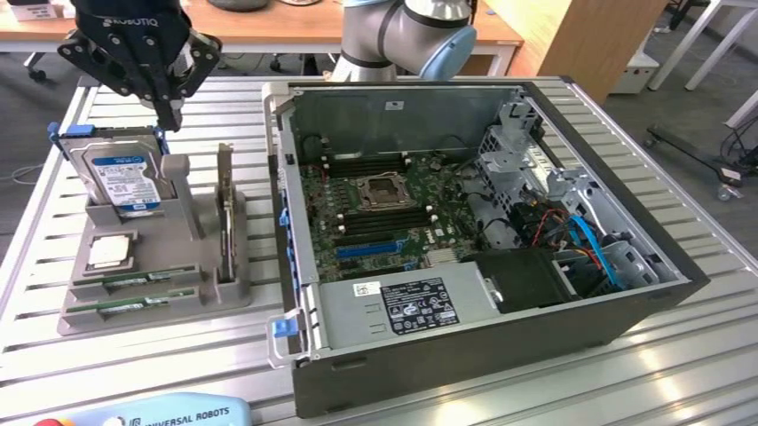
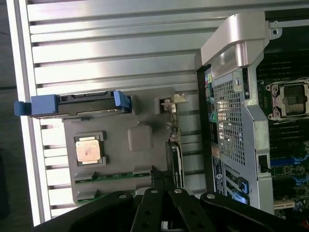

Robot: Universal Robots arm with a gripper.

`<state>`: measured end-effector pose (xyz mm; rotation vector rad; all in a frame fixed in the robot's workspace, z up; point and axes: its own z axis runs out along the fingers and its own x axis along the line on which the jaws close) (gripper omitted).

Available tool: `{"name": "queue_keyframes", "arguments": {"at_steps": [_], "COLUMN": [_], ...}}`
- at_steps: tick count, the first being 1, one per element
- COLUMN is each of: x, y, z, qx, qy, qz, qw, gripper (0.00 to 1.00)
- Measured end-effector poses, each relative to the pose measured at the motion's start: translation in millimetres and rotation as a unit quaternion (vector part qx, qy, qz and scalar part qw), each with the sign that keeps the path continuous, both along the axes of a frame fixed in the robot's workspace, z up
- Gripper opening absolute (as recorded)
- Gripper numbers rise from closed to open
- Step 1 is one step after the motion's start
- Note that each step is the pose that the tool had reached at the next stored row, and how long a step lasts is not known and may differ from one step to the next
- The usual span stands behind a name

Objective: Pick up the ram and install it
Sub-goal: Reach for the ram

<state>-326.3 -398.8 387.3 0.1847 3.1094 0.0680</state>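
Nearest in the exterior view lies a light-blue pendant printed with the arm maker's name (image 1: 154,413), on the ribbed aluminium table (image 1: 53,355); behind it stands the grey moulded plastic holder (image 1: 225,288). In its two front slots lie two long, thin green ram sticks, the nearer one (image 1: 142,304) and the second one (image 1: 148,281), both untouched. Behind them sits the square silver processor chip (image 1: 109,251), then the upright hard drive with blue-white label (image 1: 119,177), and beside it the thin upright expansion card (image 1: 225,209). The black two-finger gripper (image 1: 169,117) hangs above the drive, fingers pressed together, holding nothing. On the exterior view's right the open grey computer case (image 1: 474,355) holds the green motherboard (image 1: 355,222) with its bare processor socket (image 1: 382,188).

The wrist view looks down on the holder (image 2: 140,137): the drive's top edge with blue brackets (image 2: 77,104), the chip (image 2: 89,150), the ram sticks as green strips (image 2: 113,176); the closed gripper (image 2: 163,178) is just beside the card (image 2: 175,162).
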Motion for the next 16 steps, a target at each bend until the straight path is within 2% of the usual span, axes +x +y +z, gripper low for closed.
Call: {"name": "queue_keyframes", "arguments": {"at_steps": [16], "x": [-29.4], "y": [0.1], "z": [-3.0], "qx": [0.0000], "qy": [0.0000], "qz": [-0.009], "qw": [1.0000], "gripper": [0.10]}}
